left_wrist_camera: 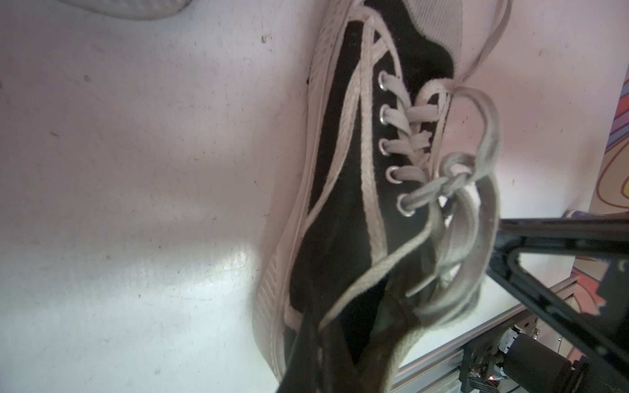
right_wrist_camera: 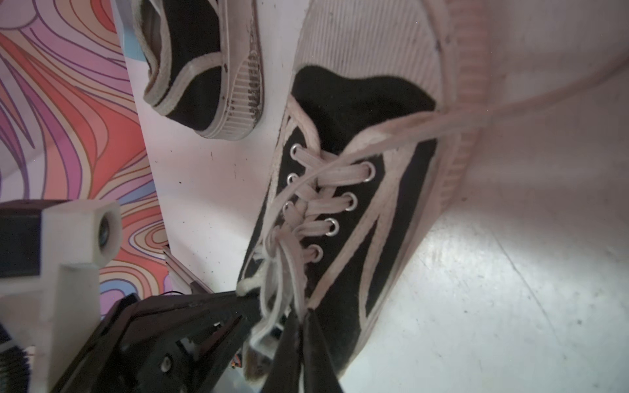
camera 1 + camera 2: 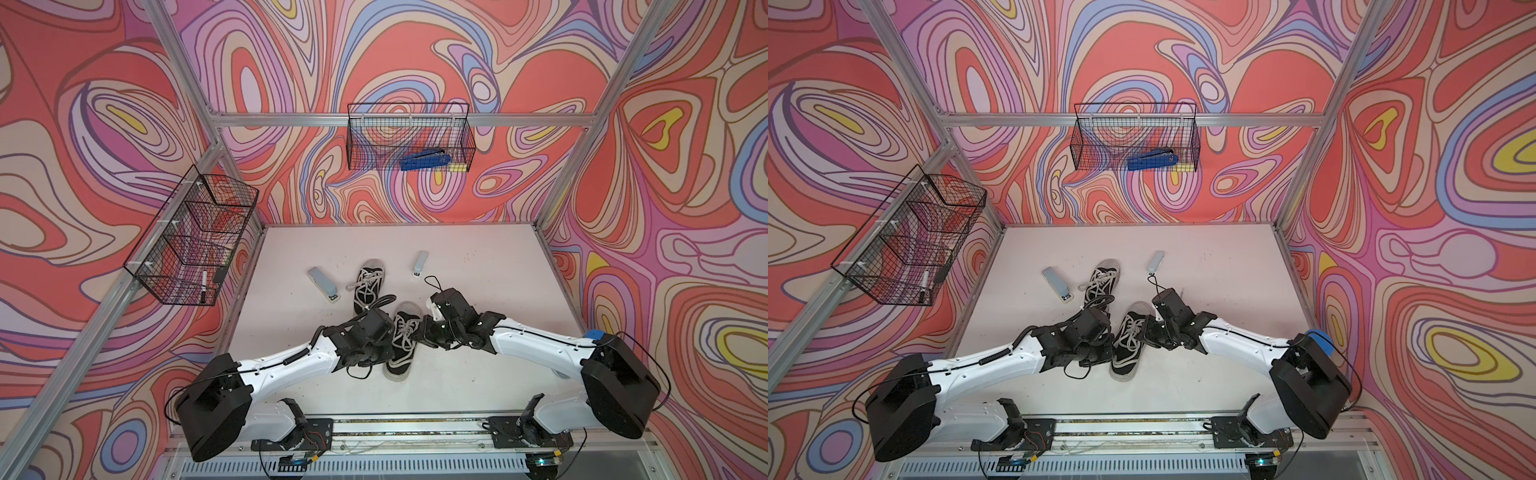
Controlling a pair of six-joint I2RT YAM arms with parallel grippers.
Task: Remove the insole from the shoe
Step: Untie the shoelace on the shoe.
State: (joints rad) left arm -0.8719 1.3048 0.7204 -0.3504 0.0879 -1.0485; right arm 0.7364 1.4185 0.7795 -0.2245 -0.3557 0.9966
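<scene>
Around the near shoe (image 3: 400,353), my left arm (image 3: 291,361) blocks 9 o'clock and my right arm (image 3: 532,340) blocks 3. A second shoe (image 3: 368,286) crowds 11, a grey stapler (image 3: 324,284) sits at 10, and another stapler (image 3: 419,264) at 12. I see bare table (image 3: 478,266) at 2 and 6.

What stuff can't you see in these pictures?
- Insole: hidden inside the shoe in every view; laces and shadow hide the opening's inside.
- Left gripper: left wrist view, cut off by the edge; what it pinches is unclear.
- Right gripper: right wrist view, tips buried among laces.
- Marker in the side basket: top views, too small to read.
</scene>
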